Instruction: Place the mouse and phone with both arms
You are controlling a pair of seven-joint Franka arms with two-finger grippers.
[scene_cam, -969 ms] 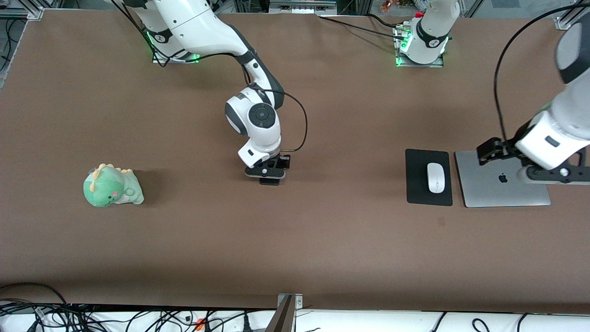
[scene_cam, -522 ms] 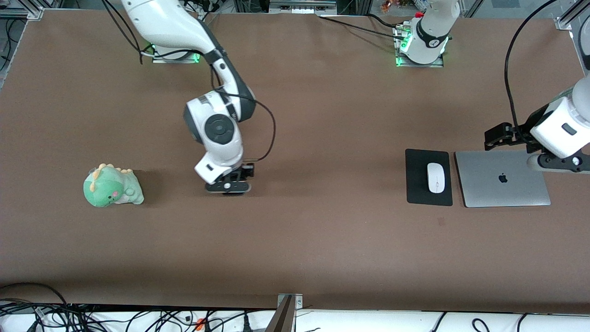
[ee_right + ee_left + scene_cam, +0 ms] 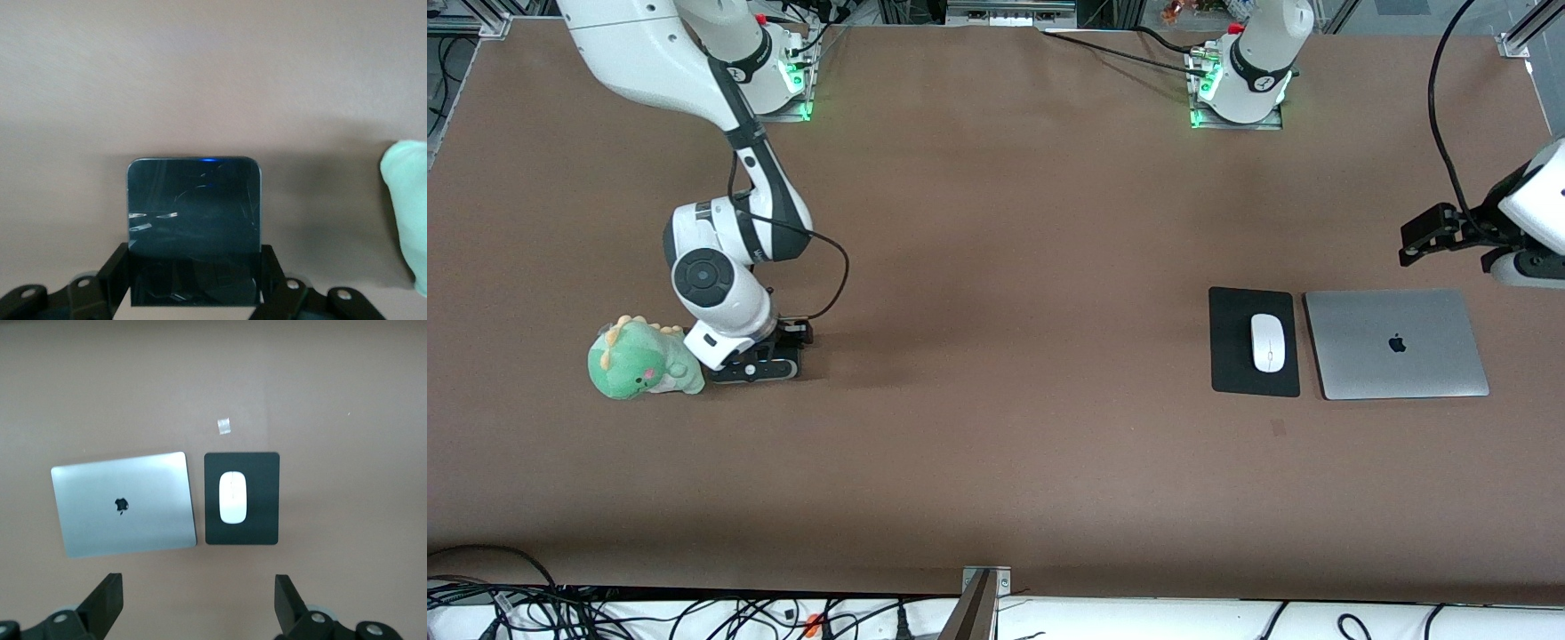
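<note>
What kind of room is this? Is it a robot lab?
Probably a robot lab. Two robot arms are bolted to one big brown table, with loose cables along its edge and a laptop laid out.

a wide brown table point(image 3: 996, 462) with a matte top fills nearly the whole front view. along its edge nearest the front camera runs a white ledge strewn with tangled black cables point(image 3: 525, 609), and a metal bracket point(image 3: 985, 587) sits at the middle of that edge. aluminium frame rails point(image 3: 467, 18) show at the corners. light is even, with soft shadows.
</note>
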